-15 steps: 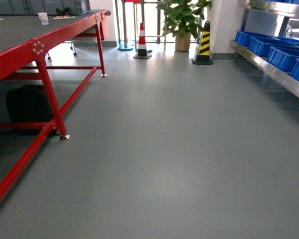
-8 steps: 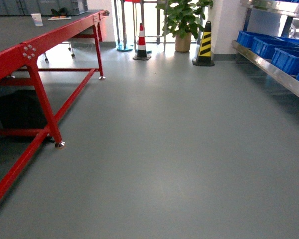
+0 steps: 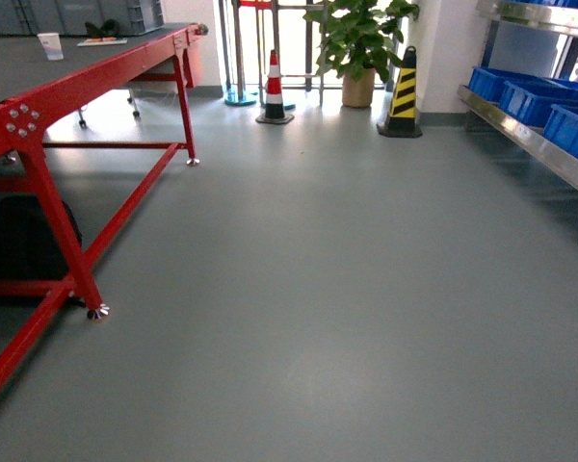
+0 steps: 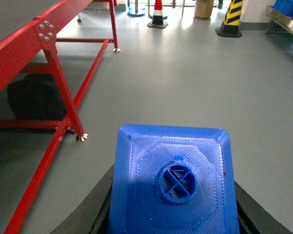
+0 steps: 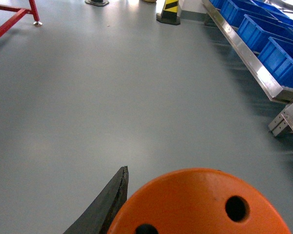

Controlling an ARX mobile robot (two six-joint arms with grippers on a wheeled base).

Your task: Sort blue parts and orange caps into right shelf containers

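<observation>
Crates (image 5: 283,61) lie ahead-right of the right gripper (image 5: 185,214), clamped on orange cap (image 5: 200,204); left gripper (image 4: 173,214) clamps blue part (image 4: 173,180).

No legible text, label, brand or number in any view. Blue part (image 4: 173,187): top face has a round hollow boss with cross ribs and a tiny raised mark, no readable text. Orange cap (image 5: 200,204): flat top with holes, no lettering in sight. Blue crates (image 3: 544,101) on the shelf: no readable labels. Yellow-black cone (image 3: 402,91) and red-white cone (image 3: 274,89): stripes only. White cup (image 3: 50,45) on the table: marking too small to read.
</observation>
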